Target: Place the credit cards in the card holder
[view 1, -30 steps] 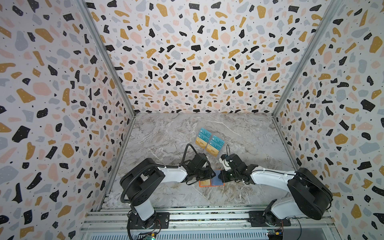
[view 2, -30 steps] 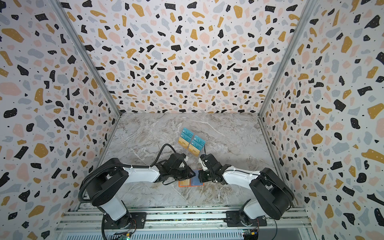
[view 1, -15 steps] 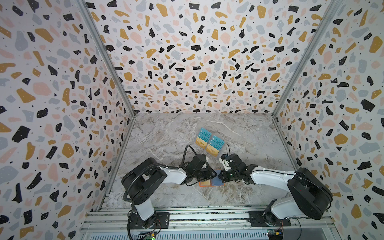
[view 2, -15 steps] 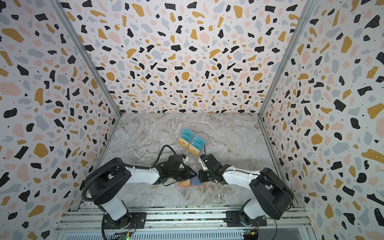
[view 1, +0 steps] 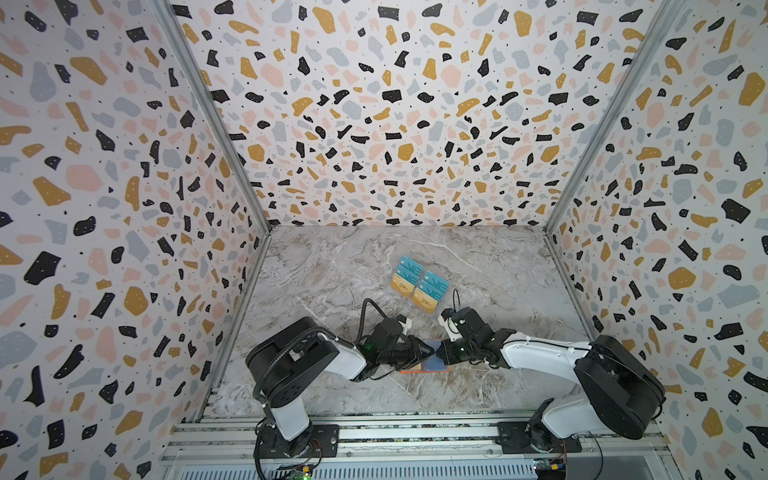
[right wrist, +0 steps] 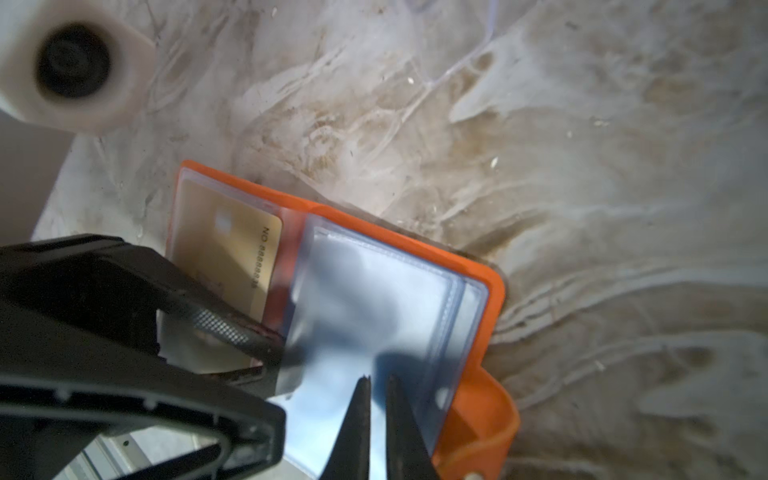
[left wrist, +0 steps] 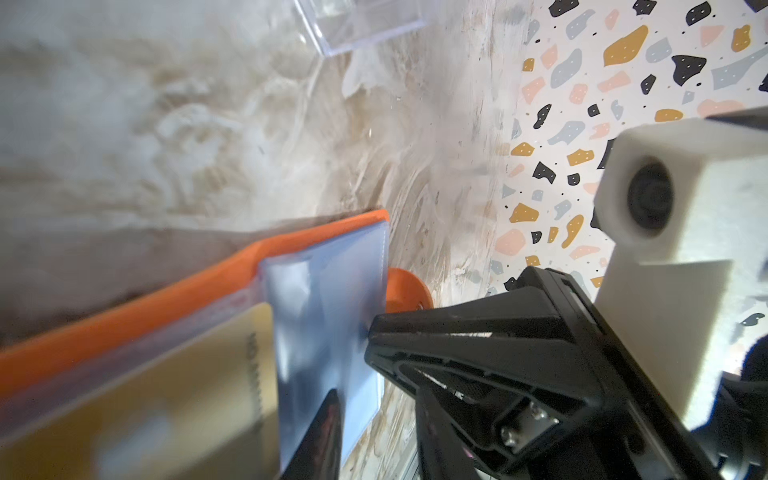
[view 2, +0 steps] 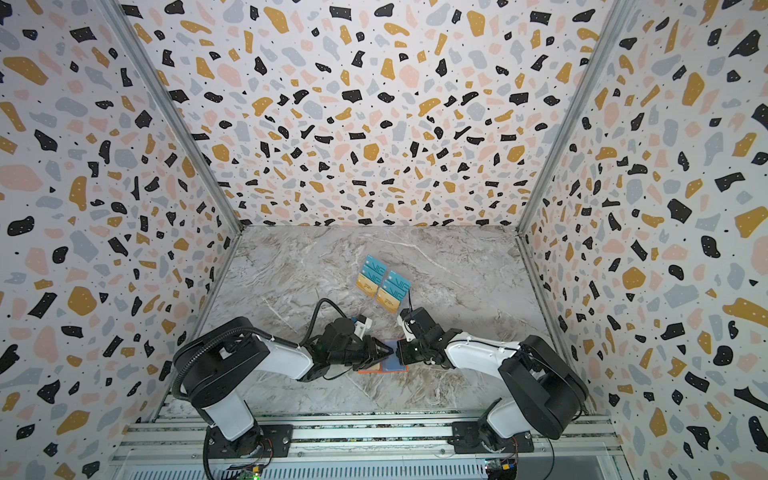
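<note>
The orange card holder lies open on the marble floor between both arms. A gold credit card sits in a sleeve on one page. My right gripper is shut on the edge of a clear, bluish sleeve and holds it raised. My left gripper reaches in from the opposite side, jaws a little apart over the gold card's page. One of its fingers shows dimly behind the raised sleeve. More credit cards, teal and gold, rest further back.
The spare cards sit in rows on a transparent acrylic stand, just behind both grippers. Terrazzo-patterned walls close the floor on three sides. An aluminium rail carries both arm bases at the front.
</note>
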`<action>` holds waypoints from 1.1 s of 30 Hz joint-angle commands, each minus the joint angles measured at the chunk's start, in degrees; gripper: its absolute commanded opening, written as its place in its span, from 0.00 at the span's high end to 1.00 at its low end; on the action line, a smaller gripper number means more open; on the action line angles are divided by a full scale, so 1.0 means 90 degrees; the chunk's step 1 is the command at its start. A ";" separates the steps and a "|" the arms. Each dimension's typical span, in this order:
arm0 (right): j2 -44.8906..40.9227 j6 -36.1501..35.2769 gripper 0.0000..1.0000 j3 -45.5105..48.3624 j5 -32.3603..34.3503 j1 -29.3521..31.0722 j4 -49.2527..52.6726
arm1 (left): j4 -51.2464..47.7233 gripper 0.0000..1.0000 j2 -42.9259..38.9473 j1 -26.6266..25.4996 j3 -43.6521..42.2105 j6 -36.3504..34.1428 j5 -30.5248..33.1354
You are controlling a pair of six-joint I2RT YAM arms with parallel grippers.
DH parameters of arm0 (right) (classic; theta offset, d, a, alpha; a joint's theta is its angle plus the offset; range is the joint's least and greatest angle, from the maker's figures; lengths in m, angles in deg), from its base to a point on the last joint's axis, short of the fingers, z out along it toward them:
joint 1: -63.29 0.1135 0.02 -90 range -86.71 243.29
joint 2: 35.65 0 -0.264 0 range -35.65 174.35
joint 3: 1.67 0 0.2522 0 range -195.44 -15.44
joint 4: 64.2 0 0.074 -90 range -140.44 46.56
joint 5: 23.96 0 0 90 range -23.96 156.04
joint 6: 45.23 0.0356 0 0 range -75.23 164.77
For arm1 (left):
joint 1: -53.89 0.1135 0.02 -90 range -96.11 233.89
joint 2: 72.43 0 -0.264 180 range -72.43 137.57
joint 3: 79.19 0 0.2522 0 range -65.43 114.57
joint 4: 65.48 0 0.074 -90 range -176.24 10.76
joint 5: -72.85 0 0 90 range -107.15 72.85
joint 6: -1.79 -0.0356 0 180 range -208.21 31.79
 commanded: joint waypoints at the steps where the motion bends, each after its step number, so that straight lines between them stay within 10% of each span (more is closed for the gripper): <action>1: -0.0127 0.0034 0.88 0.0016 -0.0030 -0.0013 0.0102 | 0.0476 0.68 0.0174 0.0033 0.0118 0.0070 -0.0107; 9: -0.0581 0.0278 0.88 0.0095 -0.0523 -0.0303 -0.0105 | 0.0101 0.70 0.0331 0.0159 0.0316 -0.0283 -0.0086; 20: -0.0883 0.0306 0.89 0.0275 -0.0512 -0.0484 -0.0027 | 0.0085 0.99 0.0241 0.0202 0.0261 -0.0399 -0.0064; 33: -0.0814 0.0346 0.88 0.0553 -0.0736 -0.0836 -0.0290 | -0.0109 1.00 -0.0117 0.0287 0.0026 -0.0624 -0.0059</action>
